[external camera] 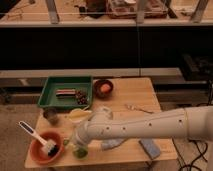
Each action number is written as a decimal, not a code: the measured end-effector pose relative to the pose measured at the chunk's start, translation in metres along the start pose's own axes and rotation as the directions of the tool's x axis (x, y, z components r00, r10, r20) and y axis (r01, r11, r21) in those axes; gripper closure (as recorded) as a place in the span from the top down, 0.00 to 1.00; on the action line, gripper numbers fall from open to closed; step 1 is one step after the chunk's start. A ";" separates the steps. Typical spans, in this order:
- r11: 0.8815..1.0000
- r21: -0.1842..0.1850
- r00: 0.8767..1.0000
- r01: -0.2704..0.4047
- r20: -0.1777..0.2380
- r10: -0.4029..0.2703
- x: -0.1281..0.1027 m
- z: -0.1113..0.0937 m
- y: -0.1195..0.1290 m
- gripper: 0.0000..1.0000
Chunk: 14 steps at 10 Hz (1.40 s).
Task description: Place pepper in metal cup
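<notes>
You will find no text, label, brand, number or sign that can be read anywhere in this view. The gripper (78, 141) is low over the front left part of the wooden table (131, 97), just beside a light green cup (80, 151).

end effector (76, 142) obscured at green cup (81, 151)
</notes>
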 end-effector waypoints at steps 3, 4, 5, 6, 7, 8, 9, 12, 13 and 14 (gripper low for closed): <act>1.000 -0.015 1.000 0.008 -0.016 -0.008 0.012 -0.017 -0.003 0.31; 1.000 -0.025 1.000 0.011 -0.027 -0.012 0.019 -0.032 -0.004 0.31; 0.999 -0.030 0.999 0.015 -0.037 -0.016 0.025 -0.045 -0.006 0.31; 0.999 -0.034 0.998 0.022 -0.055 -0.024 0.036 -0.063 -0.008 0.31; 0.999 -0.035 0.996 0.030 -0.086 -0.032 0.051 -0.087 -0.009 0.31; 0.999 -0.036 0.993 0.032 -0.109 -0.036 0.061 -0.102 -0.009 0.31; 0.999 -0.030 0.988 0.035 -0.150 -0.039 0.080 -0.122 -0.006 0.31; 1.000 0.003 0.970 0.027 -0.241 -0.025 0.129 -0.145 0.031 0.31; 1.000 0.018 0.965 0.021 -0.261 -0.016 0.146 -0.146 0.055 0.31; 1.000 0.027 0.962 0.013 -0.272 -0.005 0.161 -0.146 0.079 0.31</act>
